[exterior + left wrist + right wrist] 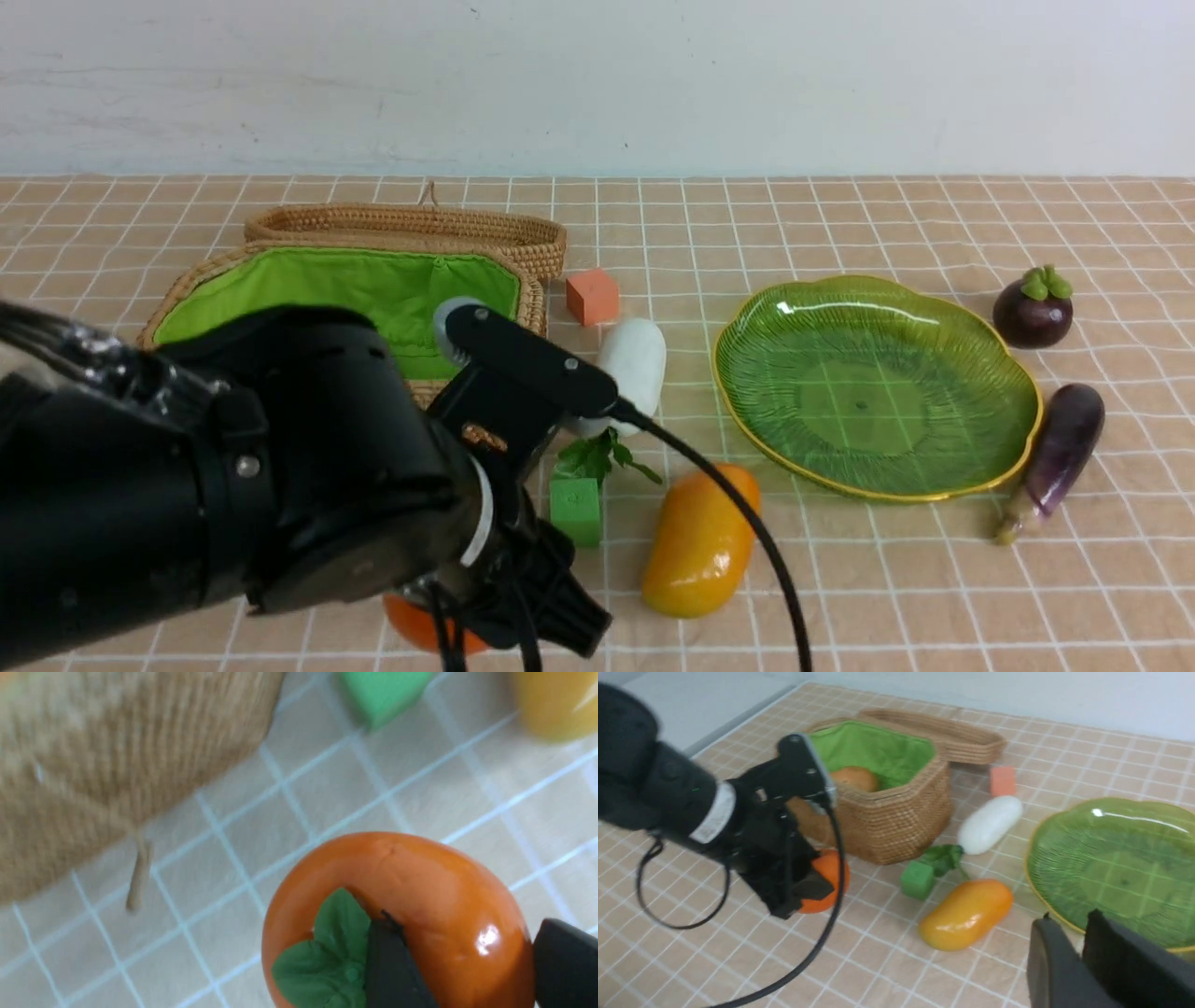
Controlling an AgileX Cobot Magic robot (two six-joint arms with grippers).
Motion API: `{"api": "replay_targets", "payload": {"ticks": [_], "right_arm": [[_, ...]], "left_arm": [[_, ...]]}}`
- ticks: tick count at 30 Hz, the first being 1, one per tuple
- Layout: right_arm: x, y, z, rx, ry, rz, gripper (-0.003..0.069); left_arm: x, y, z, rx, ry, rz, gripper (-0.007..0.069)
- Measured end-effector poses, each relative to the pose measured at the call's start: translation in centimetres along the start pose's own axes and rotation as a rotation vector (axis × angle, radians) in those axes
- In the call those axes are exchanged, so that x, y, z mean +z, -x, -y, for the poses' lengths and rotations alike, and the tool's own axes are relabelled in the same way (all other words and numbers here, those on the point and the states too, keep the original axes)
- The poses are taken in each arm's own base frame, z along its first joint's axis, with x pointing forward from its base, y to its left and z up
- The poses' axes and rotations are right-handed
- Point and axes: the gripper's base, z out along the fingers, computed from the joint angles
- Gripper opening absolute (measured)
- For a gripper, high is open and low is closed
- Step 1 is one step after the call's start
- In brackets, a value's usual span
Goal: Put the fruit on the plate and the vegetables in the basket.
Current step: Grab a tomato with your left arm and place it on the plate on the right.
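Observation:
My left gripper is shut on the orange persimmon, one finger over its green leaf cap, low over the table in front of the wicker basket. The persimmon peeks out under the arm. A potato lies in the basket. The mango, white radish, eggplant and mangosteen lie on the table around the green plate, which holds nothing. My right gripper is part open and empty, near the plate's rim.
A green cube sits by the radish leaves, left of the mango. An orange cube sits behind the radish beside the basket. The basket's lid lies open at its back. My left arm hides the table's front left.

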Motion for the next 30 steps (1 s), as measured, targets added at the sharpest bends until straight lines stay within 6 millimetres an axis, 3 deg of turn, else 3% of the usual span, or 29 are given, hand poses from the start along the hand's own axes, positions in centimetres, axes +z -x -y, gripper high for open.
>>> {"api": "replay_targets", "payload": {"ticks": [4,7,12,14,15,16,17,18,23,26,30], "right_arm": [[0.0,-0.2,0.5,0.036,-0.051,-0.022,0.0119],[0.0,-0.2,0.7,0.038,-0.080,-0.024,0.0123],[-0.1,0.0,1.2,0.057,-0.135,0.007,0.0123],[-0.1,0.1,1.3,0.060,-0.138,0.013,0.0125],[-0.1,0.1,1.3,0.062,-0.138,0.013,0.0125],[-0.1,0.1,1.3,0.060,-0.140,0.010,0.0125],[-0.1,0.0,1.3,0.062,-0.141,0.008,0.0125],[-0.1,-0.2,1.3,0.063,-0.146,-0.017,0.0125],[-0.2,-0.8,1.6,0.049,-0.184,-0.082,0.0127],[-0.2,-0.9,1.8,0.040,-0.202,-0.097,0.0129],[-0.2,-0.9,1.8,0.039,-0.203,-0.101,0.0132]], "left_arm": [[0.1,1.0,0.6,0.034,-0.034,0.016,0.0364],[0.2,3.0,1.6,0.078,-0.102,0.088,0.0364],[1.6,10.3,4.4,0.179,-0.186,0.316,0.0364],[3.8,12.7,5.8,0.214,-0.189,0.353,0.0364],[3.5,13.1,5.8,0.214,-0.190,0.368,0.0364],[5.2,14.7,6.7,0.228,-0.190,0.382,0.0364],[6.4,14.9,7.1,0.235,-0.188,0.371,0.0364],[9.0,16.3,8.2,0.244,-0.182,0.367,0.0364],[14.8,18.5,10.2,0.269,-0.148,0.358,0.0364],[16.6,19.1,10.8,0.281,-0.129,0.364,0.0364],[17.2,19.3,10.9,0.283,-0.126,0.372,0.0386]]}}
